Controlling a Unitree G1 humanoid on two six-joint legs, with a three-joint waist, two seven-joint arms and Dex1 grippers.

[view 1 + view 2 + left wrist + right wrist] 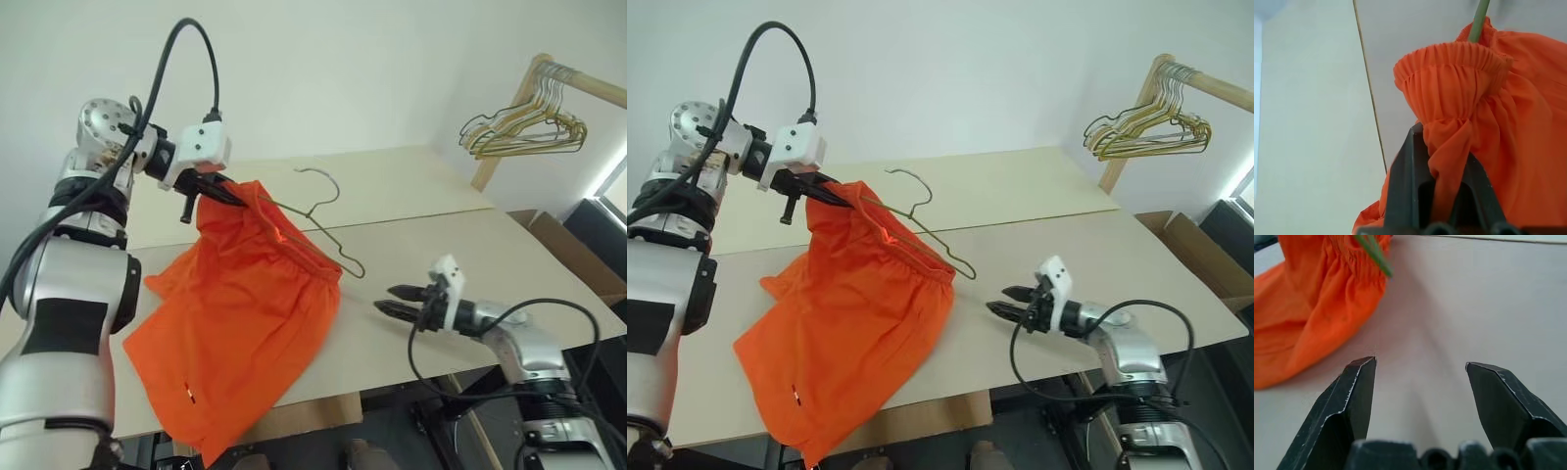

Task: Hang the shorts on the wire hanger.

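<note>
Two grippers frame the job: our left gripper (217,192), upper left, clamps the shorts (235,323) by the waistband, holding them above the worktop (470,255). The wire hanger (318,223), threaded through, slants down-right toward our open, empty right gripper (397,301), with bare worktop between.

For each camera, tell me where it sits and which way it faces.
Head stereo pair: looks forward and down at the table, both arms showing.
Left wrist: looks along the left end effector, shut on the shorts.
Right wrist: looks along the open right end effector over the tabletop.
Shared: shorts and wire hanger.
</note>
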